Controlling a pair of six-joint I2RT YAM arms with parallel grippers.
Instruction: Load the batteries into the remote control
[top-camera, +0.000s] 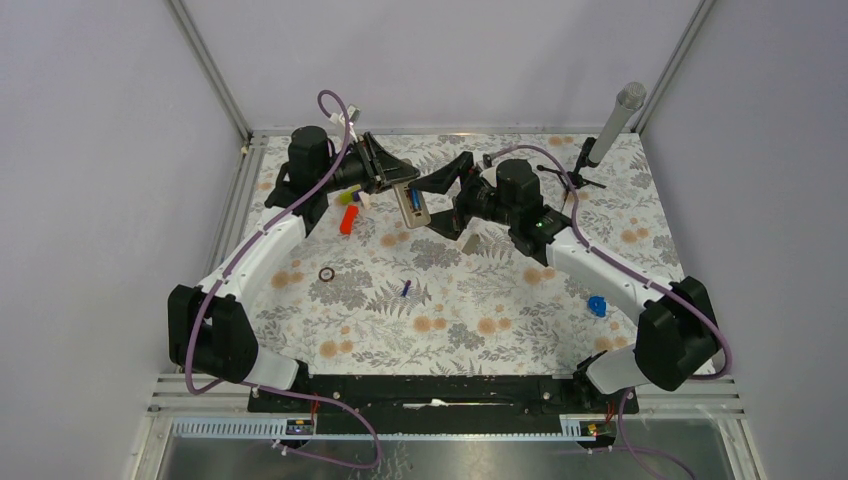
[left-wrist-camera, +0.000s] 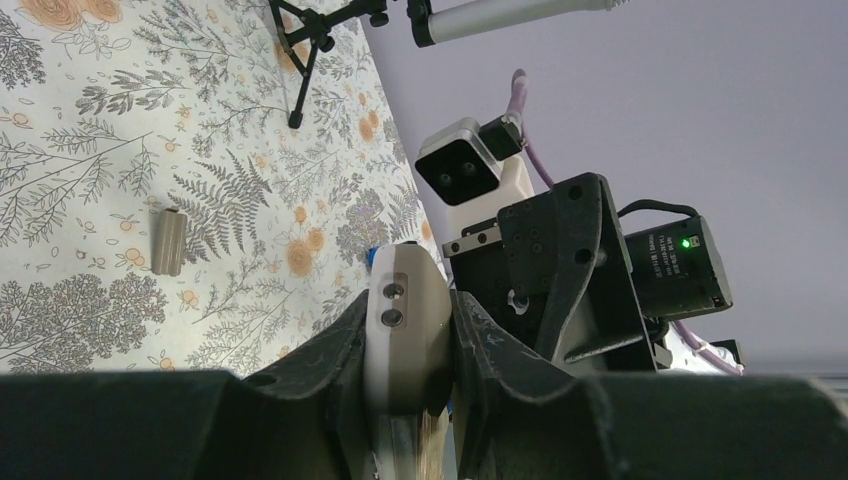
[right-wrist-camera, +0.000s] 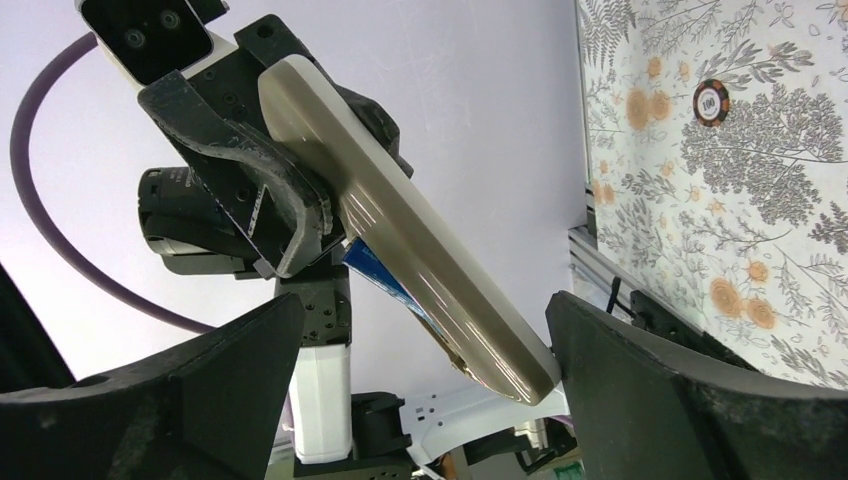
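Note:
My left gripper (top-camera: 403, 192) is shut on the remote control (top-camera: 411, 207) and holds it off the table at the back centre. In the left wrist view the remote (left-wrist-camera: 405, 310) is clamped on edge between the fingers (left-wrist-camera: 330, 360). In the right wrist view its grey-tan back (right-wrist-camera: 400, 230) slants down to the right, with a blue battery (right-wrist-camera: 380, 275) showing at its underside. My right gripper (top-camera: 436, 198) is open, its jaws wide apart on either side of the remote's free end. A second battery (top-camera: 405, 288) lies on the cloth mid-table.
An orange-red block (top-camera: 347, 220) lies left of the remote. The flat grey cover piece (top-camera: 468, 242) lies under the right arm and also shows in the left wrist view (left-wrist-camera: 168, 241). There is a dark-edged poker chip, a bright-blue lumpy object (top-camera: 597, 305), and a microphone stand (top-camera: 608, 128) at the back right.

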